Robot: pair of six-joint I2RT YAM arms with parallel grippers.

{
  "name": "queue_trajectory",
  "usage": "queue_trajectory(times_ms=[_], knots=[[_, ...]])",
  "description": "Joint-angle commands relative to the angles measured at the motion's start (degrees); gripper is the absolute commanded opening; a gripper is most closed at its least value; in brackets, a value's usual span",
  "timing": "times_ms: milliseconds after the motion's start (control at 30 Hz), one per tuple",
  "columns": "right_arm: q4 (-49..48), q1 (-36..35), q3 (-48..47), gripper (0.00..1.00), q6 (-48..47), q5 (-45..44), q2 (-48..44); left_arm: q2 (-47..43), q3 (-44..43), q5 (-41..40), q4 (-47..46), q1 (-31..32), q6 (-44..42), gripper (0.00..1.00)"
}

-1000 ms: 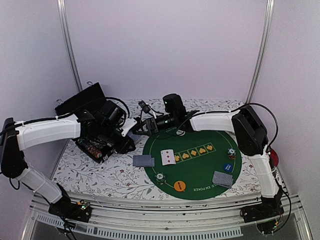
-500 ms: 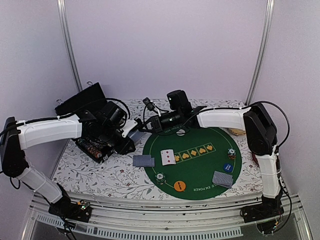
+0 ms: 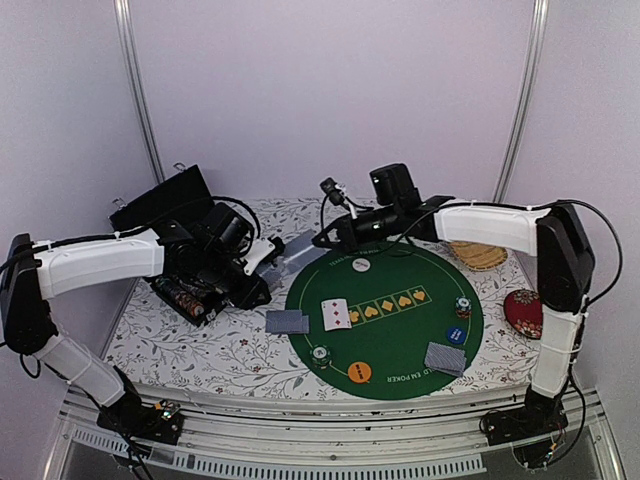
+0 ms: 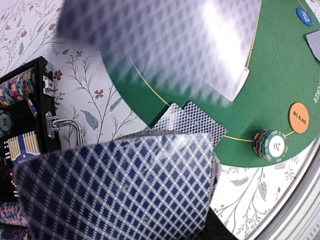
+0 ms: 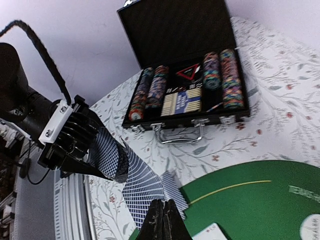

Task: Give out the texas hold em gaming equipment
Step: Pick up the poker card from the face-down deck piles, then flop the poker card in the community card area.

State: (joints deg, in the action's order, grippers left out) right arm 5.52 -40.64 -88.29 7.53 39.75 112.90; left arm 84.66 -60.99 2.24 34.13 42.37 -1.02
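My left gripper [image 3: 255,262] is shut on a deck of blue-backed cards [image 4: 120,190], held above the table's left side; the deck hides its fingers in the left wrist view. My right gripper [image 3: 322,239] is shut on a single card [image 3: 300,248] and holds it in the air just right of the deck; the card is blurred in the left wrist view [image 4: 165,45]. On the green round poker mat [image 3: 400,375] lie a face-up card [image 3: 336,313], two face-down piles [image 3: 288,321] [image 3: 446,357], two chip stacks [image 3: 320,355] [image 3: 462,306], and orange [image 3: 360,372], blue [image 3: 456,335] and white [image 3: 361,264] discs.
An open black case [image 5: 185,95] with rows of chips stands at the back left, under and behind my left arm. A red cushion [image 3: 524,312] and a tan woven mat [image 3: 480,255] lie at the right, beside the green mat.
My right arm has swung right and away from the deck, drawing one card out with it. The red cushion has come into view. The left arm has stayed put.
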Motion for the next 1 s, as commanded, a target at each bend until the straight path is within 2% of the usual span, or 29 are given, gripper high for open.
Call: queue_trajectory(times_ms=[0,133,267,433,500,667,767,967], knots=[[3.9,3.4,5.0,0.01,-12.7,-11.1,-12.8,-1.4,0.8,-0.4,-1.0,0.4,0.0,0.4],[0.9,3.5,14.8,0.02,-26.9,-23.9,-19.9,-1.2,0.8,0.1,-1.0,0.4,0.1,0.4],[-6.1,3.4,24.2,0.02,-43.1,-35.5,-21.8,-1.1,0.6,-0.2,-1.0,0.4,0.1,0.4],[-18.7,-1.3,31.7,0.01,-64.5,-47.3,-16.4,-1.5,0.4,-0.2,-0.7,0.4,0.4,0.4],[-23.2,-2.4,33.5,0.01,-70.4,-48.4,-13.2,-1.6,0.4,-0.4,-0.6,0.4,0.4,0.4],[-21.9,-4.5,37.3,0.01,-75.5,-46.7,-9.9,-2.1,0.5,-0.7,0.8,0.4,0.9,0.4],[-19.0,-5.0,40.1,0.01,-78.6,-41.9,-10.8,-2.3,0.7,-1.0,0.5,0.4,0.3,0.41],[-8.6,-5.7,37.4,0.02,-73.8,-40.3,-10.5,-1.1,-0.2,-1.1,0.5,0.4,-0.4,0.4]])
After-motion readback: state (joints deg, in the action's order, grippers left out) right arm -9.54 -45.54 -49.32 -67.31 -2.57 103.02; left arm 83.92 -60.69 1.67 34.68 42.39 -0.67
